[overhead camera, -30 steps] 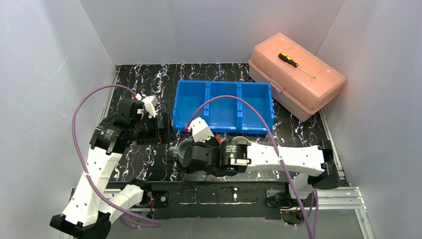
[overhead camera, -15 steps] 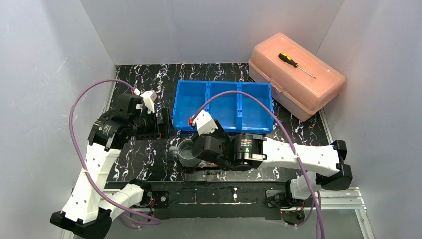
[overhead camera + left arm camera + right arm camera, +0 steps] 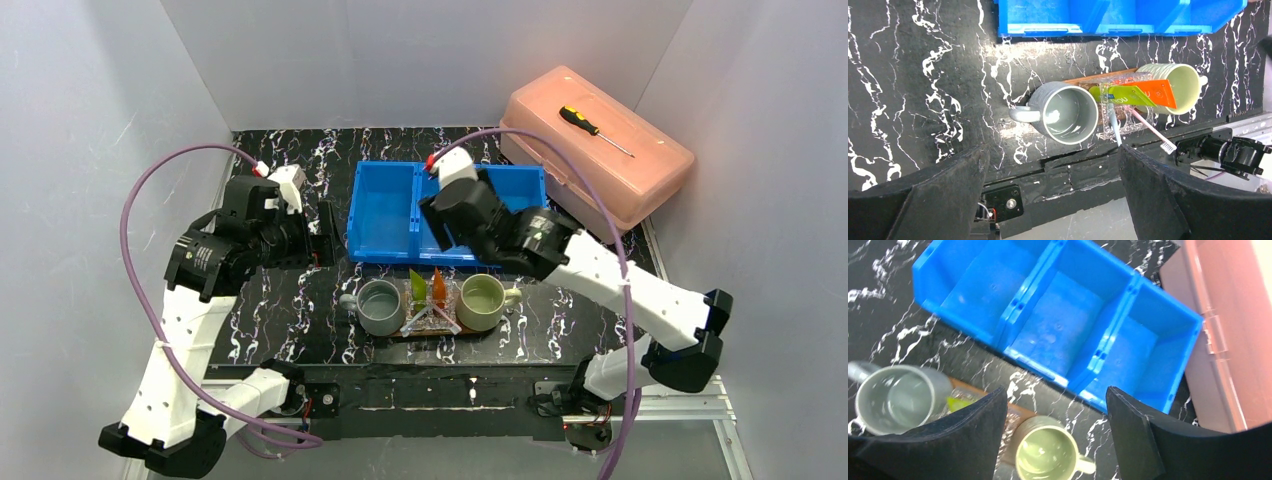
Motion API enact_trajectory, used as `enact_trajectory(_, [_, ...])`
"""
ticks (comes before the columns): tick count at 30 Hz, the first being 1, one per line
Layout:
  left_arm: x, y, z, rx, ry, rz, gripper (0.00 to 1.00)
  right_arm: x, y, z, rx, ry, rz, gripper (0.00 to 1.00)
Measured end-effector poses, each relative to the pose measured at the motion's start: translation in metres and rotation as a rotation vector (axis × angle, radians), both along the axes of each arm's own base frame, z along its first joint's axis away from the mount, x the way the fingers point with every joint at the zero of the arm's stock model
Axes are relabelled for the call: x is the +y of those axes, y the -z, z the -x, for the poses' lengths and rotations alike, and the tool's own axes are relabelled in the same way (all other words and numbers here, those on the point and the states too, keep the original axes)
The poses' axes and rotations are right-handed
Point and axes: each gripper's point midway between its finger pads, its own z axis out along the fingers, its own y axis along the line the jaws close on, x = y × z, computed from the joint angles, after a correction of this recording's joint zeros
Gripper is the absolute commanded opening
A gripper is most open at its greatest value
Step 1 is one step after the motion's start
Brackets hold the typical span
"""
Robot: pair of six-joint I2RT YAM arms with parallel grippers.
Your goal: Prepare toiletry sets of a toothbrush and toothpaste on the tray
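Observation:
On the brown tray [image 3: 1096,79] stand a grey mug [image 3: 380,307] at the left and a pale green mug [image 3: 482,301] at the right, both upright. Between them a small clear holder [image 3: 1120,107] carries a green tube [image 3: 417,285], an orange tube [image 3: 438,286] and thin whitish toothbrushes [image 3: 1150,131] that stick out toward the table's near edge. My right gripper [image 3: 447,238] hangs open above the blue bin's front wall, holding nothing; its wrist view looks down on the pale green mug [image 3: 1045,457]. My left gripper [image 3: 325,235] is open and empty, left of the bin, above the grey mug [image 3: 1070,112].
The blue three-compartment bin [image 3: 447,212] sits just behind the tray. A pink lidded box [image 3: 596,150] with a screwdriver [image 3: 594,129] on top stands at the back right. White walls close in both sides.
My right gripper has opened and lifted back toward the blue bin, uncovering the tray. My left arm has shifted slightly back.

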Motion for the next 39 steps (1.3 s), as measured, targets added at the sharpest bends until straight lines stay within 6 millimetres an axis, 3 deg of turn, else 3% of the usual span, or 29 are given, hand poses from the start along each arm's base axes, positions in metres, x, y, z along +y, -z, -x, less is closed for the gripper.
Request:
enact_trajectory(7, [0.010, -0.011, -0.007, -0.060, -0.045, -0.030, 0.98, -0.055, -0.027, -0.055, -0.030, 0.125, -0.093, 0.86])
enact_trajectory(13, [0.016, -0.028, -0.011, -0.157, -0.077, -0.024, 0.98, -0.113, -0.017, -0.099, -0.001, 0.271, -0.111, 0.89])
enact_trajectory(18, [0.021, -0.033, -0.015, -0.185, -0.100, -0.040, 0.98, -0.163, -0.010, -0.120, 0.010, 0.393, -0.134, 0.92])
enact_trajectory(26, [0.027, -0.033, -0.024, -0.204, -0.114, -0.083, 0.98, -0.212, -0.013, -0.123, 0.004, 0.480, -0.217, 0.93])
enact_trajectory(32, [0.035, -0.047, -0.023, -0.299, -0.133, -0.087, 0.98, -0.202, -0.016, -0.108, 0.010, 0.423, -0.287, 0.95])
enact_trajectory(39, [0.042, -0.049, -0.012, -0.387, -0.144, -0.072, 0.98, -0.201, -0.051, -0.073, -0.096, 0.340, -0.387, 0.98])
